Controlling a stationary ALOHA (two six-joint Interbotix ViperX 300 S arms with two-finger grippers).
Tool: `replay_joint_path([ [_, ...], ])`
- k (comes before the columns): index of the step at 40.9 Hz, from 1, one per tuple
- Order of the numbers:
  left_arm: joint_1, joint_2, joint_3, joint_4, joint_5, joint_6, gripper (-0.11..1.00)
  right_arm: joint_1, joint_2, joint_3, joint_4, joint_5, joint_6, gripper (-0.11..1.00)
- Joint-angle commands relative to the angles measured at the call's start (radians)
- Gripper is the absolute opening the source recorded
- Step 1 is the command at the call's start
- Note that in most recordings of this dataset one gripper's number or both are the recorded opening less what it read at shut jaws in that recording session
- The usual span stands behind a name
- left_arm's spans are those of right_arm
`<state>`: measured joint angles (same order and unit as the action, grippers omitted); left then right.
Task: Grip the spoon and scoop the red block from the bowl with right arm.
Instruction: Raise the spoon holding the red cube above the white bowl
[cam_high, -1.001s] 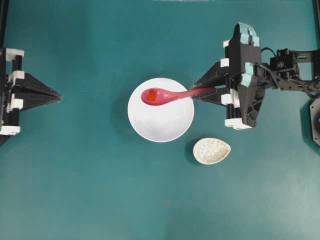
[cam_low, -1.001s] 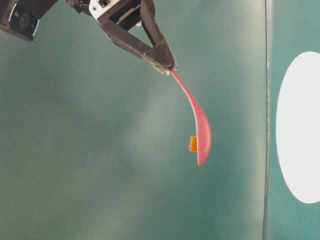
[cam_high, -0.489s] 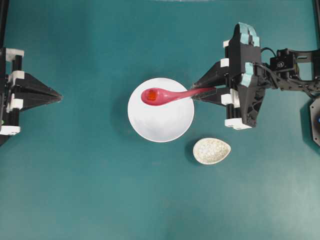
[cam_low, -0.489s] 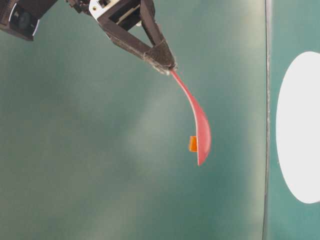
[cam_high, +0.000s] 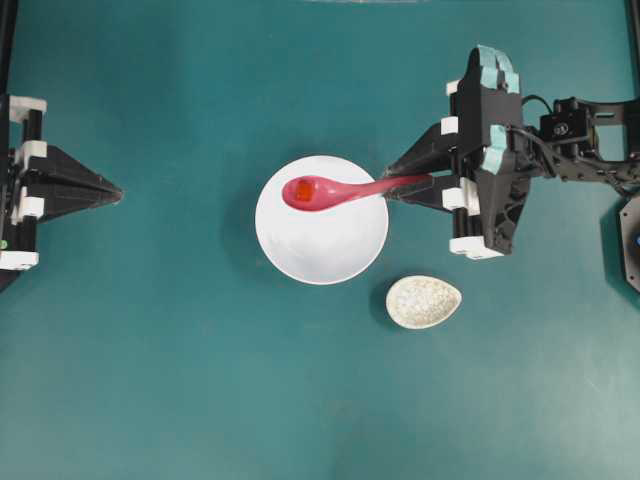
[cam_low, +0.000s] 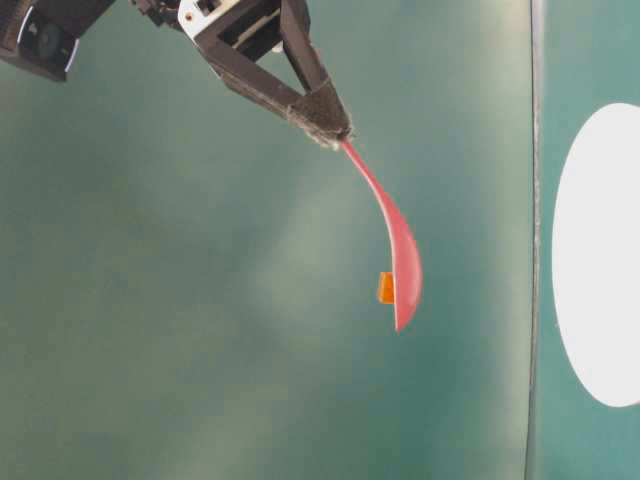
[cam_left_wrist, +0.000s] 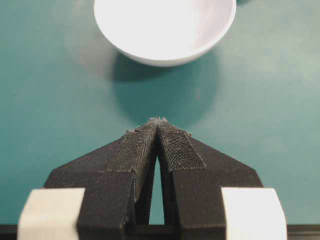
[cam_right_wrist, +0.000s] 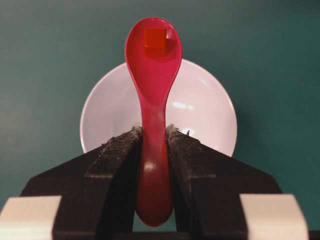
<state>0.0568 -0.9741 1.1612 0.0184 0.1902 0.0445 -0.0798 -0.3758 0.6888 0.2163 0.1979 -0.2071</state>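
My right tool (cam_right_wrist: 152, 135) was clamped on the handle of the glossy pink-magenta soup spoon (cam_high: 330, 190), holding it above the large plain white round bowl (cam_high: 322, 245). The tiny red-orange cube (cam_right_wrist: 155, 37) sat in the spoon's deep scoop, seemingly loose. My left tool (cam_left_wrist: 159, 124) rested pinched together over the teal tabletop (cam_high: 180, 380), well apart from the bowl.
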Motion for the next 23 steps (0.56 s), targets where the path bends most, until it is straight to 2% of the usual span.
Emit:
replay_joint_path([
  [1, 0.002, 0.003, -0.02, 0.002, -0.005, 0.0, 0.0, 0.002, -0.02, -0.028, 0.003, -0.011, -0.002, 0.25],
  [23, 0.002, 0.003, -0.02, 0.002, -0.005, -0.008, 0.0, 0.002, -0.021, -0.026, 0.003, -0.009, -0.002, 0.25],
])
